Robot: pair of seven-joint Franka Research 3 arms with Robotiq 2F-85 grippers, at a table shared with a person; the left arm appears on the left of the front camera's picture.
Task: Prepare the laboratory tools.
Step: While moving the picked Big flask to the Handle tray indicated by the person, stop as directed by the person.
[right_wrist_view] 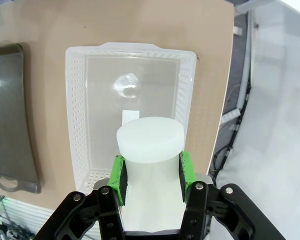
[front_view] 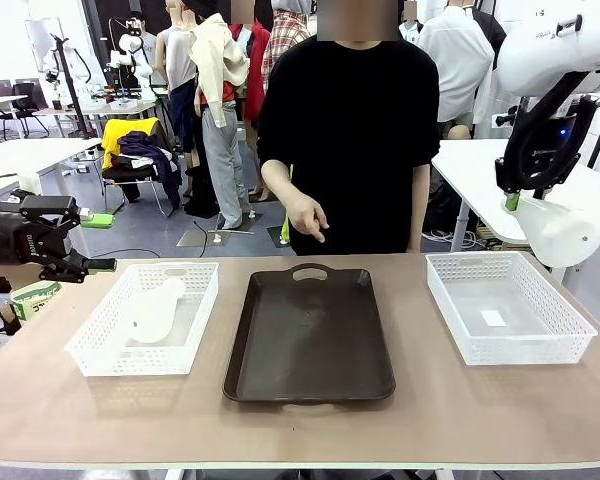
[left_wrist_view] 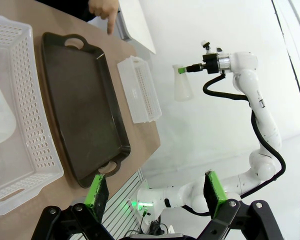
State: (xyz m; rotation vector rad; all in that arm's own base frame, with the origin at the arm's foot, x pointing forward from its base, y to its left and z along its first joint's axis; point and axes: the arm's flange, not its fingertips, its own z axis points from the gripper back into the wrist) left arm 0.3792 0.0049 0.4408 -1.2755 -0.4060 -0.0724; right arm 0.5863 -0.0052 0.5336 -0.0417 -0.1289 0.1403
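**Table check: 1 flask aloft, 1 lying in a basket**

Across the brown table (front_view: 420, 420) we see the right hand (right_wrist_view: 152, 175) clamped on the neck of 1 frosted flask (front_view: 556, 232), tilted, well above the right basket (front_view: 515, 352). We judge a slip the main risk: a smooth neck carrying a wide base could drop and miss the tray (front_view: 310, 340). Our left hand (front_view: 100, 242) hangs wide open and empty beside the left basket (front_view: 98, 350). The second flask (front_view: 158, 308) lies there on its side and may roll under a careless grasp.
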